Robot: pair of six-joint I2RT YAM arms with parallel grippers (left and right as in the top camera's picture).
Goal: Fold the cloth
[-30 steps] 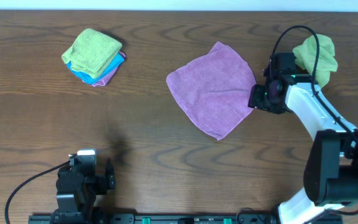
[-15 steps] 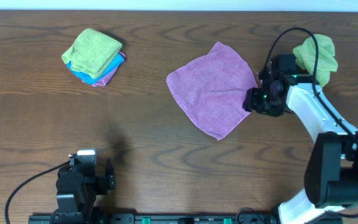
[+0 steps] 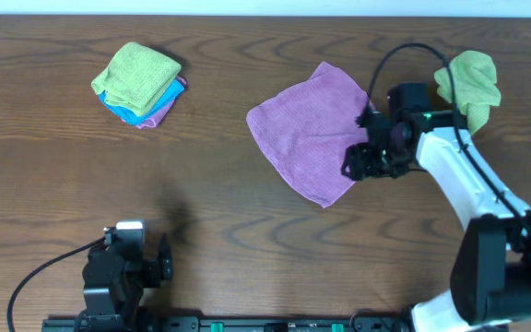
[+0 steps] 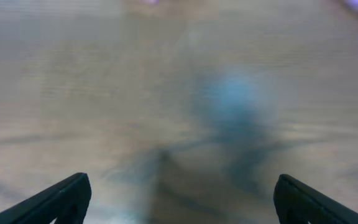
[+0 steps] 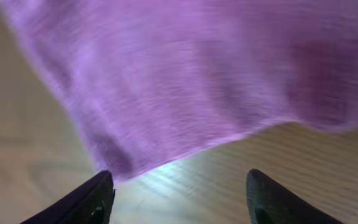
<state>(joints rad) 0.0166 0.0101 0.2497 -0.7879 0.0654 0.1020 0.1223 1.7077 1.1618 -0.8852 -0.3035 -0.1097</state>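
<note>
Overhead, a stack of folded cloths (image 3: pixel 139 85) is seen at the far left of the tabletop (image 3: pixel 210 184), well apart from everything else. The left tool (image 4: pixel 180 198) is parked at the near edge, opened wide, with nothing held in it; only bare, blurred wood is shown by its wrist camera. Right of centre the cloth (image 3: pixel 310 131) is spread flat in a single layer, turned as a diamond. The right tool (image 3: pixel 356 162) is poised at its right-hand corner, over the lower right edge, so the cloth stretches away to the left of it. In the right wrist view the fingers are seen parted with nothing between them, the hem lying just beyond the tips. The right arm is judged much the nearer. Bare wood is left open to the left of and in front of the cloth for a fold to be carried across. A crumpled green cloth (image 3: pixel 468 81) lies close behind the right arm.
</note>
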